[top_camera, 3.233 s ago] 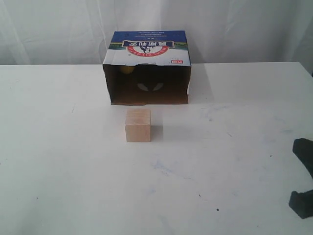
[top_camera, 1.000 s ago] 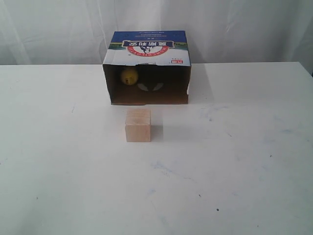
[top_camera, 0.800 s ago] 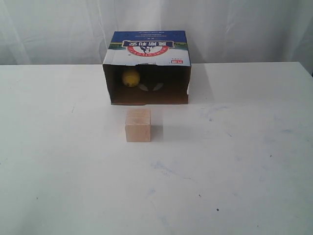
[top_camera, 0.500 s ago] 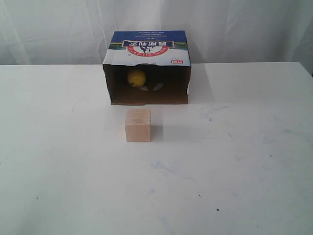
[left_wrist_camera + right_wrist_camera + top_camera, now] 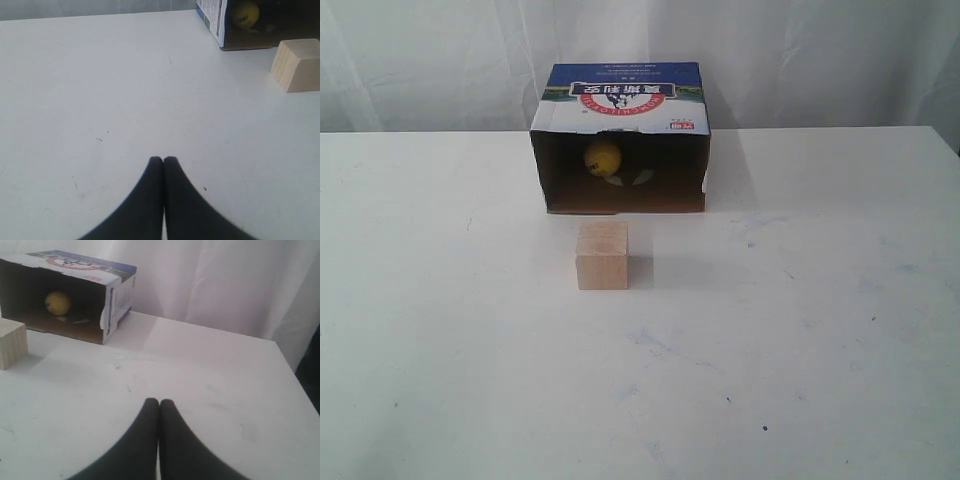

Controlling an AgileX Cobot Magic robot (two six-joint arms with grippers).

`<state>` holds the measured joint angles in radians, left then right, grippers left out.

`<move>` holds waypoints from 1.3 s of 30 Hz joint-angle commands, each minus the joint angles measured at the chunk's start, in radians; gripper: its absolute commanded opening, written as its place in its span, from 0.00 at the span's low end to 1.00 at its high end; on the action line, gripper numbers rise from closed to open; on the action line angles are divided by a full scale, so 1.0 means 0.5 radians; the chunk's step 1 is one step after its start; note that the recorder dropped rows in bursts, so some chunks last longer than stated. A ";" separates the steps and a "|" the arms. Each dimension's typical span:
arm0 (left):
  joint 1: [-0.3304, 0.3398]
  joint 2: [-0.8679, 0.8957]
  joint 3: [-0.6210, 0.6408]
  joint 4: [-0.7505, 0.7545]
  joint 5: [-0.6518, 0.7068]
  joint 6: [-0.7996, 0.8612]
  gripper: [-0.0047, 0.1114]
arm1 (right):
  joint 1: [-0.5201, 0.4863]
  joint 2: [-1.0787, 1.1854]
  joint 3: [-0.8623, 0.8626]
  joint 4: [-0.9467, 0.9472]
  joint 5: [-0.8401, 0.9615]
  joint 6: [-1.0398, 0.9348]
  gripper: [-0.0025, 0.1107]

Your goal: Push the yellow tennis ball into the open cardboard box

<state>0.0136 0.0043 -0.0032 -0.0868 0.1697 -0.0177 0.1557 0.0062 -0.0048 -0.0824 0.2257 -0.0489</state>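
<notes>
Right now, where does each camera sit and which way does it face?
Exterior: off the arms, facing the open side of the box across the table; no robot part shows.
Left wrist: above the shut left pincer, facing cube and box.
Right wrist: above the shut right pincer, facing the box.
Shared: all see the ball inside the box.
</notes>
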 commanded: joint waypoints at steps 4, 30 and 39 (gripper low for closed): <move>0.007 -0.009 0.006 -0.005 -0.009 -0.007 0.04 | -0.266 -0.012 0.010 0.005 -0.034 -0.014 0.02; 0.007 -0.009 0.006 -0.005 -0.009 -0.007 0.04 | -0.340 -0.012 0.010 0.009 -0.034 0.002 0.02; 0.007 -0.009 0.006 -0.005 -0.009 -0.007 0.04 | -0.340 -0.012 0.010 0.009 -0.034 0.002 0.02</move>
<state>0.0136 0.0043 -0.0032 -0.0868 0.1697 -0.0177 -0.0100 0.0062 -0.0048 -0.0824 0.2235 -0.0489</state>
